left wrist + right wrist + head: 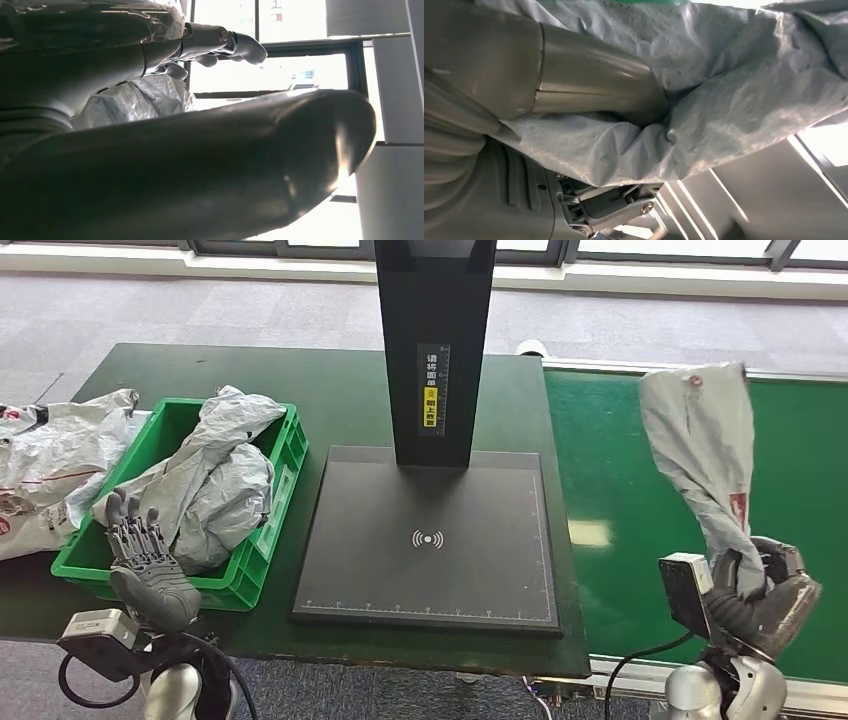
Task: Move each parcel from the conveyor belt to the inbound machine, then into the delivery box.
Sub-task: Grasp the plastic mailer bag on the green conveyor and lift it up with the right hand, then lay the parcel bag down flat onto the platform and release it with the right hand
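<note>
Over the green conveyor belt (620,470), the right robot hand (757,590) grips a grey parcel (700,445) (hanging crumpled); the left robot hand (148,565) is spread empty by the green crate (262,540).

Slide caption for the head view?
Right hand lifts a grey parcel above the conveyor belt; left hand open.

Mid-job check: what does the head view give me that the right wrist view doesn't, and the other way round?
Head view alone: the black inbound machine with nothing on its plate, the green delivery box holding grey parcels, the green conveyor belt, and the left hand, fingers apart, at the box's near edge.
Right wrist view alone: the thumb pressed into the bag's crumpled film, close up.
Both: the right hand holding the grey parcel, lifted over the belt.
</note>
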Available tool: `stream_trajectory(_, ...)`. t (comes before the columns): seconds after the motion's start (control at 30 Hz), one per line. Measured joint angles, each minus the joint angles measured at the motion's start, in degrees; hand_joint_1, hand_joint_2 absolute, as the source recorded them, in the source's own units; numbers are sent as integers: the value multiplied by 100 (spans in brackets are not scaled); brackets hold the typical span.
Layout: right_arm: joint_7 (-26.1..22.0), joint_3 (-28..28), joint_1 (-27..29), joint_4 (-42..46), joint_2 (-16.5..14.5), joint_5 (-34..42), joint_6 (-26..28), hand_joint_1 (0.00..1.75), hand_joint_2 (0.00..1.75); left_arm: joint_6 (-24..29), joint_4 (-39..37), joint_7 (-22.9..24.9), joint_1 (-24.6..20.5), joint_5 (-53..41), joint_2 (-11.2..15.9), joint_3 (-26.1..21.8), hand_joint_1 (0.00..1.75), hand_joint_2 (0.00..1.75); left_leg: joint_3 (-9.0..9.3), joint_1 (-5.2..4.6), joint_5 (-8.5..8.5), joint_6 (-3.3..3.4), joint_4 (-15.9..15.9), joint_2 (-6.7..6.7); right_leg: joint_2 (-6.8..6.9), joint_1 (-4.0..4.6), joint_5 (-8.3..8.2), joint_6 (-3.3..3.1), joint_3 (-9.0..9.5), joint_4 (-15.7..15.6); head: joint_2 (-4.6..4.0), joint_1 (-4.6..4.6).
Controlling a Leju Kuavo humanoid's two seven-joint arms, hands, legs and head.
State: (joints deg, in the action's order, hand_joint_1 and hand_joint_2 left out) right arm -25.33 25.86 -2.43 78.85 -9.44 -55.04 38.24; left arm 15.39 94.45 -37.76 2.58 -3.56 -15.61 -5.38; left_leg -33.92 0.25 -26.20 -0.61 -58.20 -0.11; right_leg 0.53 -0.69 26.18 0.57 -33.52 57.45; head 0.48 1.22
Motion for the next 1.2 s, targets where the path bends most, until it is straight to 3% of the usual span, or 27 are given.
stream_trajectory(0.13, -1177, -544, 347, 1214, -486, 280, 173, 175, 175, 79, -11, -61, 17, 53, -2, 0, 0, 0, 6, 8, -9, -13, 3, 12, -12, 7, 8, -10, -1, 2, 0, 0)
stream_trajectory(0.27, -1359, -1098, 356, 1544, -805, -257, 171, 175, 175, 159, -16, -95, 29, 105, -1, 0, 0, 0, 9, 12, -8, -14, 4, 17, -19, 9, 9, -13, 2, 2, 0, 0)
stream_trajectory(0.37, -1161, -1501, 218, 1361, -867, -645, 165, 175, 175, 180, -16, -110, 63, 108, 0, 0, 0, 0, 11, 12, -5, -13, 3, 17, -18, 8, 6, -13, 9, 2, 0, -1)
stream_trajectory(0.57, -374, -2117, -349, 154, -815, -854, 139, 175, 175, 185, -16, -129, 122, 125, 2, 0, 0, 0, 15, 10, 5, -8, 1, 15, -12, 7, 0, -9, 11, 2, 0, 0)
stream_trajectory(0.93, -305, -2380, -657, -595, -746, -837, 122, 175, 175, 185, -16, -132, 141, 127, 4, 0, 0, 0, 6, 11, 4, -10, 1, 11, -8, 7, 2, -10, 4, 2, 0, 0)
stream_trajectory(1.07, 140, -2554, -859, -1010, -673, -802, -242, 175, 175, 203, -15, -130, 141, 127, 4, 0, 0, 0, 6, 11, 2, -12, 2, 14, -10, 7, 1, -10, 3, 2, 0, -1)
stream_trajectory(1.2, 654, -2752, -1316, -1995, -595, -931, -626, 175, 175, 228, -13, -97, 144, 126, 4, 0, 0, 0, 7, 11, 8, -10, 1, 15, -10, 7, -2, -10, 4, 2, 0, 0)
